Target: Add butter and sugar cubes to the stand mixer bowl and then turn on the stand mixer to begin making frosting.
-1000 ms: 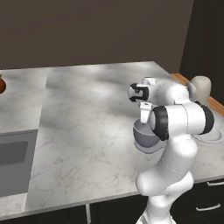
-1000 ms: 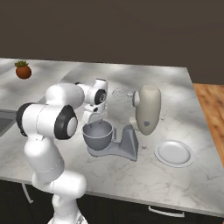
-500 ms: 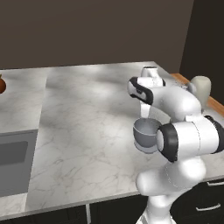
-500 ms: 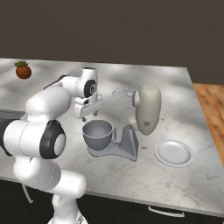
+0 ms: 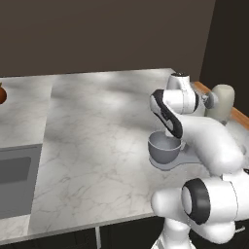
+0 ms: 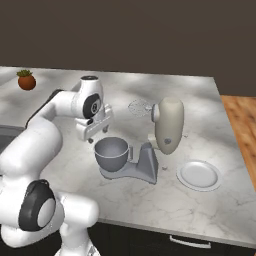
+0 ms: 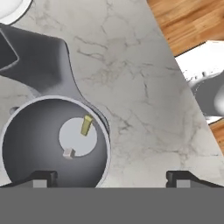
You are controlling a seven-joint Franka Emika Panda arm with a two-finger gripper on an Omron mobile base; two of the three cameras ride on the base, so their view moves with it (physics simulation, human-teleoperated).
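Note:
The stand mixer bowl (image 6: 111, 152) (image 5: 164, 146) (image 7: 26, 144), grey and deep, sits on the stand mixer's grey base (image 6: 142, 170). In the hand view a pale yellow butter bar (image 7: 86, 125) and a small white sugar cube (image 7: 68, 153) lie on the bowl's bottom. The stand mixer's cream head (image 6: 167, 125) (image 5: 221, 102) is tilted up, and its wire whisk (image 6: 140, 106) points out to the left. My gripper (image 6: 91, 136) (image 7: 111, 178) hangs just above the bowl's left rim. It is open and holds nothing.
A flat white plate (image 6: 199, 175) lies to the right of the mixer. A sink (image 5: 14, 180) is set into the counter at the far left, and a small potted plant (image 6: 26, 80) stands at the back left. The counter ends at a wooden floor (image 7: 188, 22) on the right.
The arm has refolded, its elbow swinging down and forward. The hand has shifted a little to the left over the bowl, and its jaws have stayed open.

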